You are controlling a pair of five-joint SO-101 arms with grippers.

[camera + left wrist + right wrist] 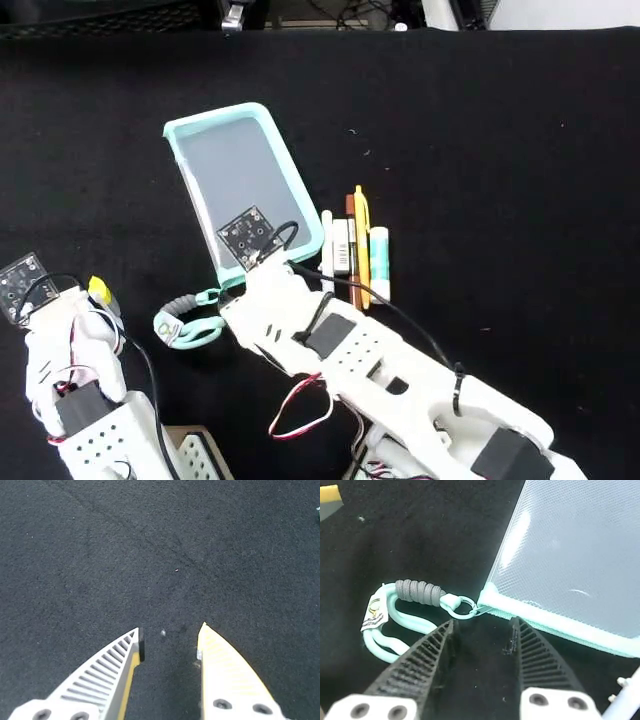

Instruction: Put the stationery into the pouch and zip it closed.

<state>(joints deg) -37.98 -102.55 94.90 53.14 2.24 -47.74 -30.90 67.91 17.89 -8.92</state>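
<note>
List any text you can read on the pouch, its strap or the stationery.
No text is readable.
The tag on the strap: print too small to read.
The dark label on the white stick: too blurred to read.
The pouch: no print visible.

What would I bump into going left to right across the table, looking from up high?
left gripper → strap → pouch → pens
</note>
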